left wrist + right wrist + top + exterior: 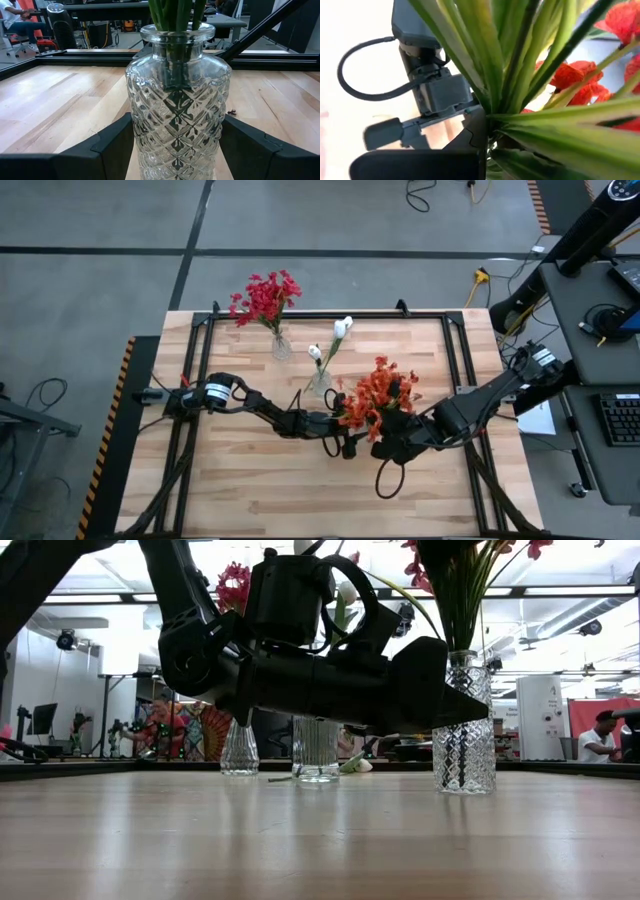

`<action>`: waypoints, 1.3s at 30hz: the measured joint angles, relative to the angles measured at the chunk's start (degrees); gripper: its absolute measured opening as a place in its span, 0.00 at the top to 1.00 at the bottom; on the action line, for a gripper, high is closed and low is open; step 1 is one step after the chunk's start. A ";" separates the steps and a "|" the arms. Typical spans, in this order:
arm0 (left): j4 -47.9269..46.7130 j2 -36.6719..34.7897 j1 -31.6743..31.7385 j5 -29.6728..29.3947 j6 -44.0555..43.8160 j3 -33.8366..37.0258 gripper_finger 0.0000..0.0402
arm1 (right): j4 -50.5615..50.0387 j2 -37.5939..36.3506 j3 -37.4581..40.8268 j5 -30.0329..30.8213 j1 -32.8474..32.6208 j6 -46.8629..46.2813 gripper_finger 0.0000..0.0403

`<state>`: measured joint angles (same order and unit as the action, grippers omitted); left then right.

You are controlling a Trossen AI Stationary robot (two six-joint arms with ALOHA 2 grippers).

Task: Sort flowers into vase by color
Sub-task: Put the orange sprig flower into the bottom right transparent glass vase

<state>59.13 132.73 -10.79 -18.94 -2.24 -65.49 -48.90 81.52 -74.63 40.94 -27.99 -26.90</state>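
The orange-red artificial flowers with long green stalks (378, 395) are standing bunched in a faceted clear glass vase with a wide neck (176, 107), near the middle of the pale wooden table (250, 500). Farther back, crimson-red flowers (265, 298) are sitting in a small clear bud vase (281, 346), and white buds on thin stems (340, 332) are leaning out of a second small glass vase (320, 383), with one bud seeming to lie on the tabletop beside it in the low view.

The left gripper (175, 150) is bracketing the faceted vase low down, its two dark fingers (112, 145) spread wide on either side of the glass; whether they are actually pressing the glass cannot be told. The right gripper (385, 448) is sitting just beside the bunch at stalk height, and its wrist camera is buried among green leaves (520, 90). Its fingers are closed tight, though whether a stalk is pinched between them cannot be told.

The step in hand appears to be settling the orange-red stems while the left arm is steadying the vase. The next move is calling for the right arm to free itself from the foliage without dragging stems out, and for the left fingers to back off without tipping the glass.
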 joint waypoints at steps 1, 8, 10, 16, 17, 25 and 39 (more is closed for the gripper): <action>0.00 0.00 0.00 0.00 0.00 0.00 0.39 | -0.05 0.02 0.02 0.34 0.00 0.92 0.96; -0.02 0.00 0.02 -0.02 0.00 0.00 0.39 | 0.52 0.09 0.51 0.85 0.19 6.92 0.96; -0.04 0.00 0.02 -0.02 0.00 0.00 0.39 | 0.65 0.11 0.61 0.64 0.39 7.46 0.96; -0.26 0.00 0.02 -0.02 0.00 0.00 0.39 | -0.07 -0.38 0.27 0.83 0.66 3.90 0.96; -0.24 0.00 0.02 -0.03 0.00 0.00 0.39 | -0.14 -0.42 -0.15 0.56 0.65 3.57 0.96; -0.26 0.00 0.00 0.00 0.04 0.00 0.39 | -3.79 -0.50 -3.53 -1.44 0.55 -1.52 0.82; -0.26 0.00 0.00 0.02 0.25 0.00 0.39 | -6.62 -0.63 -9.20 -2.95 0.51 -5.32 0.63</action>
<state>58.87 132.73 -10.79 -18.92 -1.99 -65.49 -55.52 80.88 -83.83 37.99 -27.48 -32.23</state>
